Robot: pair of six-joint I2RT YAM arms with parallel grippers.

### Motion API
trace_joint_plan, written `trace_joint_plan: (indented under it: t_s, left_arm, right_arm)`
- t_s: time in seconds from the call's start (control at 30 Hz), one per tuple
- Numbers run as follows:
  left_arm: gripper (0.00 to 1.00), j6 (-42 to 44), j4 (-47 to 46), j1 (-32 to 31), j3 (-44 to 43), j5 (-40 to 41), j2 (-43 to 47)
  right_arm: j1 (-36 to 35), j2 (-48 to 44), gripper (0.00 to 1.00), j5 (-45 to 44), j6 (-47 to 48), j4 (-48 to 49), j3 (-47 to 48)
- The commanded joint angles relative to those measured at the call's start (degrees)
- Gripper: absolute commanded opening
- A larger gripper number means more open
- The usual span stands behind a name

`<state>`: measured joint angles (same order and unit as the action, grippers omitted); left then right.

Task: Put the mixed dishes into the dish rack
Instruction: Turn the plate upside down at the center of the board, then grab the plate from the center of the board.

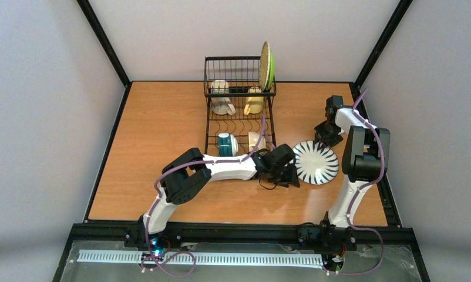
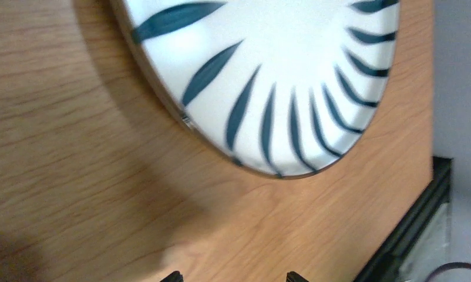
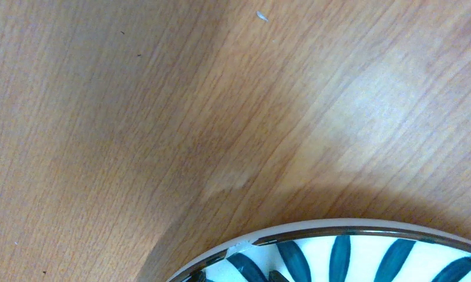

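Left tool (image 1: 294,175) gaped beside the teal-striped plate (image 1: 316,162), dish rack (image 1: 239,124) just behind. Right tool (image 1: 324,141) sat by its far rim, grip unclear.

Striped plate (image 2: 292,76) partly out of frame

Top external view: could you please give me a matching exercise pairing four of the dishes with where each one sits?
1 lime-green plate
2 white mug
3 teal-and-white bowl
4 striped white plate

A flat on the table, right of the dish rack
B in the rack's low slotted tray
C on edge at the rack's top right
D left of the cream-yellow mug

Pairs: 1-C, 2-D, 3-B, 4-A
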<state>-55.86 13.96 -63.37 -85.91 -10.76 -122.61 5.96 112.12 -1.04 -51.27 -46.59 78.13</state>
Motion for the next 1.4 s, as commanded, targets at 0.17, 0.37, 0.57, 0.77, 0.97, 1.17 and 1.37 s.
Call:
trace_joint_plan:
  t_s: [0.17, 0.37, 0.57, 0.77, 0.97, 1.17, 1.37]
  left_arm:
    - [1.00, -14.28, -13.41, -0.02, 3.95, -1.12, 3.42]
    - [1.00, -19.48, -16.38, -0.19, 7.53, 1.16, 4.01]
    - [1.00, -23.69, -16.59, -0.69, 9.75, 8.02, 4.92]
    - [1.00, -28.53, -18.45, -1.01, 9.59, 10.64, 3.00]
    - [1.00, -31.43, -18.94, -1.27, 7.86, 12.10, -0.17]
    - [1.00, -32.05, -16.86, -2.05, 5.15, 13.90, -2.07]
    - [1.00, -34.89, -15.77, -2.71, 4.63, 16.44, -3.18]
  right_arm:
    - [-1.44, -7.75, 0.61, -3.49, 6.43, 2.96, -1.21]
    - [-2.53, -12.26, 0.62, -3.14, 7.84, 3.16, -1.36]
    - [-3.06, -14.47, 0.62, -6.89, 8.17, 3.59, -0.70]
    - [-2.28, -12.22, 0.62, -8.29, 8.29, 5.59, 0.36]
    - [0.86, -8.62, 0.62, -5.96, 9.21, 8.18, 1.20]
    - [4.05, -4.15, 0.62, -1.62, 10.11, 9.01, 2.15]
    - [4.50, -1.01, 0.62, 0.55, 10.16, 8.81, 2.72]
